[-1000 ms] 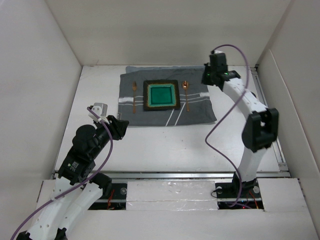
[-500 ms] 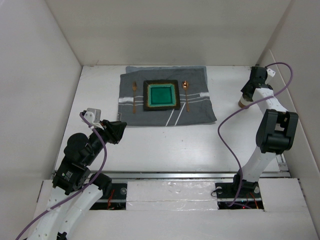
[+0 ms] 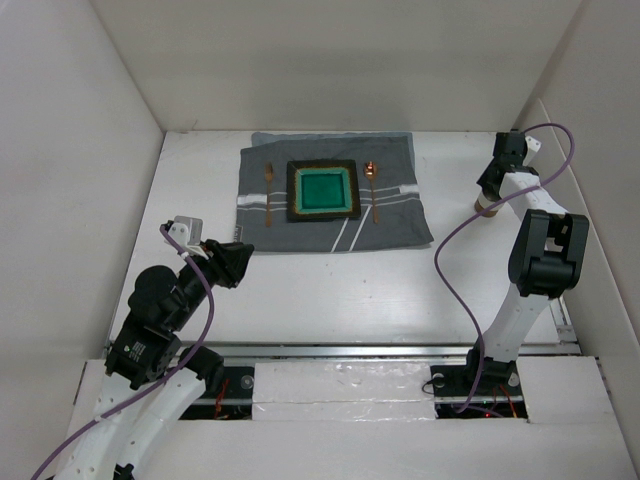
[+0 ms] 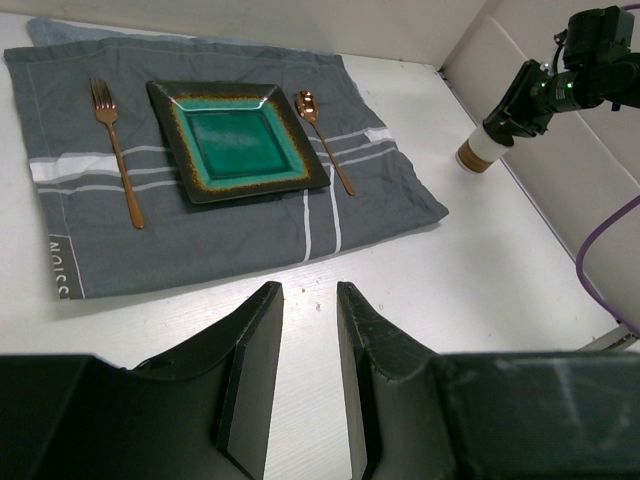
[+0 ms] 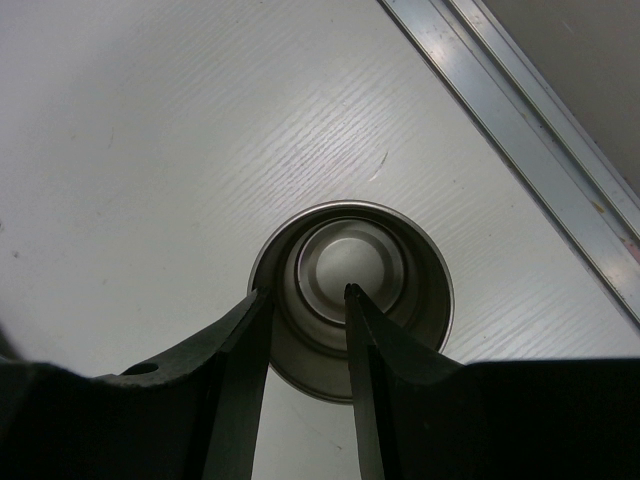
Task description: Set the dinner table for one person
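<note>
On the white dinner table (image 3: 330,290), a grey striped mat (image 3: 400,215) holds a green square plate (image 3: 323,190), a copper fork (image 3: 268,190) to its left and a copper spoon (image 3: 373,185) to its right. A metal cup (image 3: 487,207) with a white body and brown base stands at the far right; it also shows in the left wrist view (image 4: 478,152). My right gripper (image 5: 305,292) is open over the cup (image 5: 380,260), one finger inside the rim and one outside. My left gripper (image 4: 308,290) is open and empty above bare table in front of the mat (image 4: 200,240).
White wall panels enclose the table on three sides. A metal rail (image 5: 520,130) runs along the right edge just beyond the cup. The right arm's purple cable (image 3: 450,250) hangs over the right part of the table.
The right arm has swung from beside the mat's right corner to the cup at the far right and settled over it. The left arm has drawn back slightly toward the near left.
</note>
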Tool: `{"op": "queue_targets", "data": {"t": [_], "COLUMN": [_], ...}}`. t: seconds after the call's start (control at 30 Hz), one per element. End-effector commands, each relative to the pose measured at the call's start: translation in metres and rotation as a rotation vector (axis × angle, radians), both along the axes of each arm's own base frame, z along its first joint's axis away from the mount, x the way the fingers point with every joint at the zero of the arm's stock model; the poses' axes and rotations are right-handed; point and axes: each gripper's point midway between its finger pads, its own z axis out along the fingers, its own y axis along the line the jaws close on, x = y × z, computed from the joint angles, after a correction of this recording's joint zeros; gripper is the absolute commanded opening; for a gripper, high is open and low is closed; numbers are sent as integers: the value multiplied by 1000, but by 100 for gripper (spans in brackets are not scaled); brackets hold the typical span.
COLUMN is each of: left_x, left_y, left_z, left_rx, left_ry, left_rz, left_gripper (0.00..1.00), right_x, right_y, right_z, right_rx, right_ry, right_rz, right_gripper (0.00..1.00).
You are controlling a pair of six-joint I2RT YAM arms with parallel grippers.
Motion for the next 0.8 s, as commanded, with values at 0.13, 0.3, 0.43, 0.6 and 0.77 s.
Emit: {"op": "queue_targets", "data": {"t": [0.13, 0.3, 0.43, 0.6, 0.77], "left_x": [6, 6, 7, 8, 10], "left_y": [-4, -3, -4, -4, -6], "left_z": [4, 4, 3, 0, -1], "left_rx": [1, -1, 1, 5, 9], "left_ry": [-24, -25, -18, -9, -3], "left_rz": [-12, -7, -7, -4, -12], "left_gripper": [26, 26, 26, 26, 26], "right_x": [15, 19, 24, 30, 46], "right_y": [3, 10, 14, 18, 63], "right_z": [56, 27, 7, 3, 54], "right_rx": [-37, -23, 8, 8, -113], "right_ry": [-153, -78, -34, -34, -137], "right_rz": [2, 30, 48, 49, 140], "right_gripper": [41, 41, 38, 14, 0]}}
